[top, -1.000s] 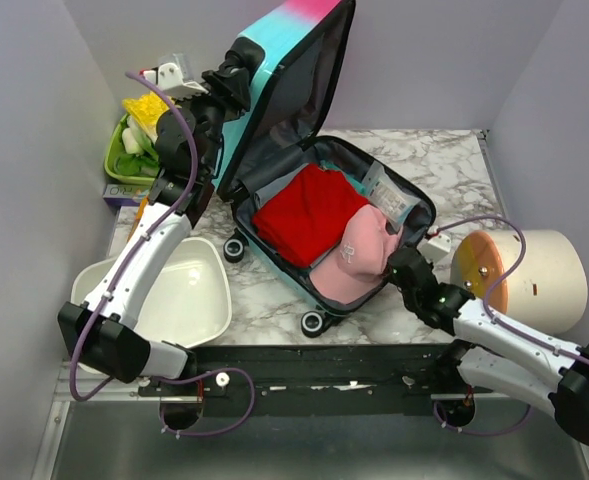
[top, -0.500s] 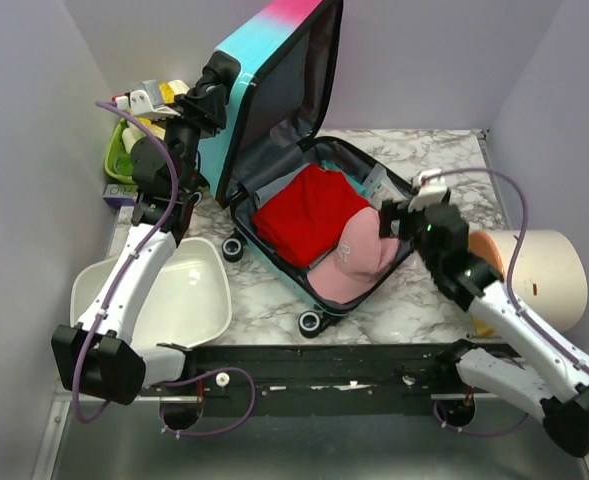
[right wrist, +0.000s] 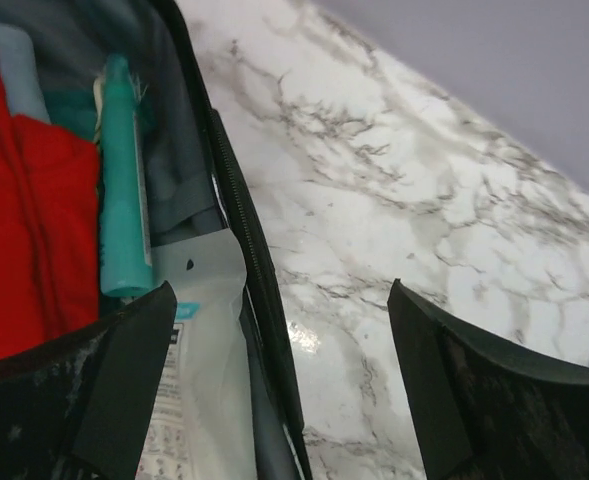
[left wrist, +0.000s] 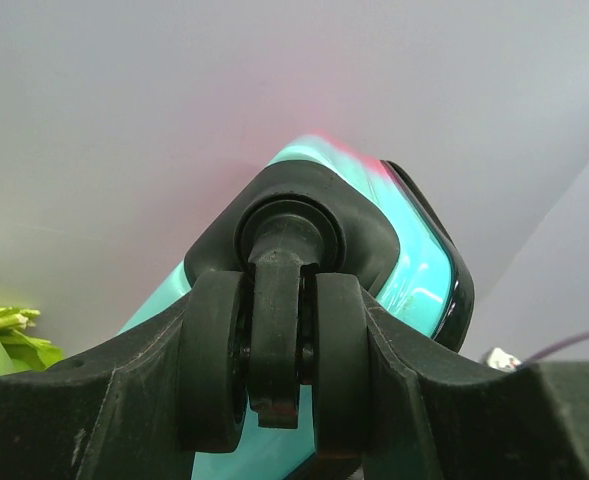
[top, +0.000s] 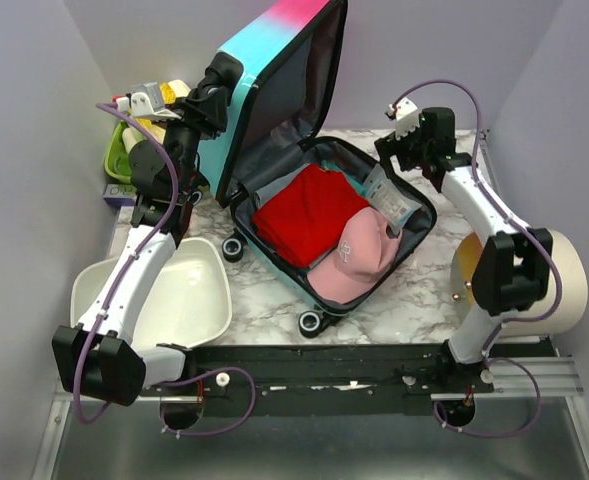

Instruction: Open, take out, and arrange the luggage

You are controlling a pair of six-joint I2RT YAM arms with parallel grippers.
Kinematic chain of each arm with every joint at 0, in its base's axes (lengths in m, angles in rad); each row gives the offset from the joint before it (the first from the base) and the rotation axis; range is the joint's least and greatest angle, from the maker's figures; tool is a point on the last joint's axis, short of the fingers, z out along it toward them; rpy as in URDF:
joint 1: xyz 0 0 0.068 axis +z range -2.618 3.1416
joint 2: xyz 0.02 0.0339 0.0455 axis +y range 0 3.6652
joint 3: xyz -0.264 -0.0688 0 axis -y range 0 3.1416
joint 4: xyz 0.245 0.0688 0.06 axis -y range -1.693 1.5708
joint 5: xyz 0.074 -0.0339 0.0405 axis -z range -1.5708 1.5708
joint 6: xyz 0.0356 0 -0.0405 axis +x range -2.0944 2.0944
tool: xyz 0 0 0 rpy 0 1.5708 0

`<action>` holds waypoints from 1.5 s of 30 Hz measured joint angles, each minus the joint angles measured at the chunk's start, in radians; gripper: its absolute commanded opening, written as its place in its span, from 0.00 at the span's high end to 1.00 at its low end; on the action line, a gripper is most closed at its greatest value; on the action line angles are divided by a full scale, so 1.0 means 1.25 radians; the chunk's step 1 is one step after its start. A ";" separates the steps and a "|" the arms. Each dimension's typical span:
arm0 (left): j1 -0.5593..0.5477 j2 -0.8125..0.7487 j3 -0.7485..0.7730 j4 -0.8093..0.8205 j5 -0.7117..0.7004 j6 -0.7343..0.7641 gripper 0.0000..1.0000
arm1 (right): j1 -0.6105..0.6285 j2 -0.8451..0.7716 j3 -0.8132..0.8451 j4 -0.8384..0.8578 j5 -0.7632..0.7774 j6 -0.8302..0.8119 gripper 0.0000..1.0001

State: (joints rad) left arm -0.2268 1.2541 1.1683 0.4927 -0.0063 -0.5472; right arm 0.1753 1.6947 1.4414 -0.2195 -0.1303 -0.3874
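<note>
A white basin (top: 189, 300) sits at the near left corner of the marble bench (top: 444, 290), and a cream cylindrical container (top: 559, 270) sits at the right edge. Between them the luggage (top: 264, 60) lies open across the middle of the bench. Its lower shell is flat, with 2 black wheels on its near side, and its lid stands upright toward the far left corner.

In the shell lie a pink cap (top: 359, 255), a red garment (top: 309, 215) and, at the far right, a clear plastic packet (top: 389, 200). In the right wrist view a teal tube (right wrist: 124, 180) lies beside the garment.

The left pincer (left wrist: 276, 350) is clamped on a double black wheel (left wrist: 274, 340) at the raised lid's corner, with a finger (left wrist: 104, 400) pressed on each side.

The right pincer (right wrist: 284, 370) is spread wide and holds nothing. It hangs over the shell's far right zipper rim and the packet, touching neither.

A green basket (top: 117, 152) stands at the far left edge, behind the left arm.
</note>
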 measured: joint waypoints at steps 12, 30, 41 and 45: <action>0.000 0.007 0.000 0.005 0.000 0.007 1.00 | -0.038 0.262 0.197 -0.182 -0.125 -0.015 0.12; 0.003 0.139 0.109 0.018 0.065 -0.032 1.00 | -0.108 0.177 -0.004 -0.111 -0.096 0.126 0.99; -0.004 0.446 0.468 -0.061 0.172 -0.082 1.00 | -0.132 -0.253 -0.502 0.009 0.067 0.358 0.99; -0.003 0.590 0.644 -0.111 0.177 -0.089 1.00 | -0.131 -0.392 -0.645 0.084 0.081 0.426 0.99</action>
State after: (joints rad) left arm -0.2310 1.9915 1.9728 0.3538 0.2150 -0.6582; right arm 0.0113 1.2053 0.6350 -0.1146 -0.0288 0.1455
